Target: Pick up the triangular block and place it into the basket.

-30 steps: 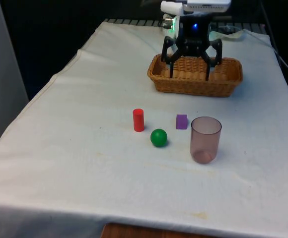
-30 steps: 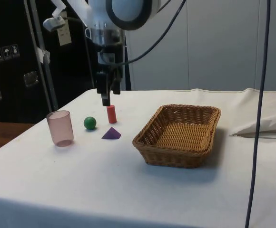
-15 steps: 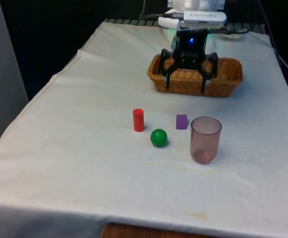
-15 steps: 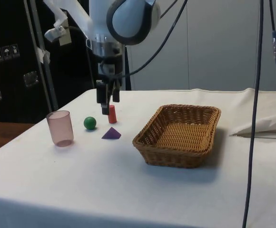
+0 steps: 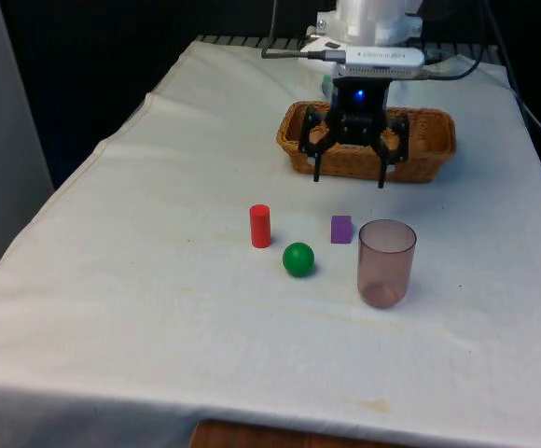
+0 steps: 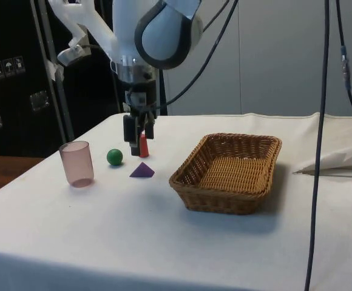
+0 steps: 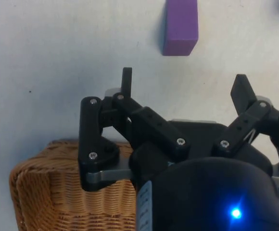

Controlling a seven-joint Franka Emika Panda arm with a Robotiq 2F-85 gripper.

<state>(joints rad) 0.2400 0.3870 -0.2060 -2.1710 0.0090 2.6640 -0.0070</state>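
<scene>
Hand open above tabletop, nothing held; triangular block on the cloth, outside basket.

Front view: hand [image 5: 349,177] hangs at upper centre of the frame, fingers spread wide, in front of the wicker basket [image 5: 434,159]. Purple triangular block [image 5: 341,229] lies at frame centre, apart from the hand and below it in the picture, just beside the translucent pink cup [image 5: 385,262]. Green ball [image 5: 298,259] and upright red cylinder [image 5: 260,226] sit to the front view's left of the block. Side view: hand [image 6: 135,134] overlaps the red cylinder [image 6: 144,146] left of centre; block [image 6: 142,170] flat on the tabletop [image 6: 103,242], between ball [image 6: 115,157] and basket [image 6: 230,173].
</scene>
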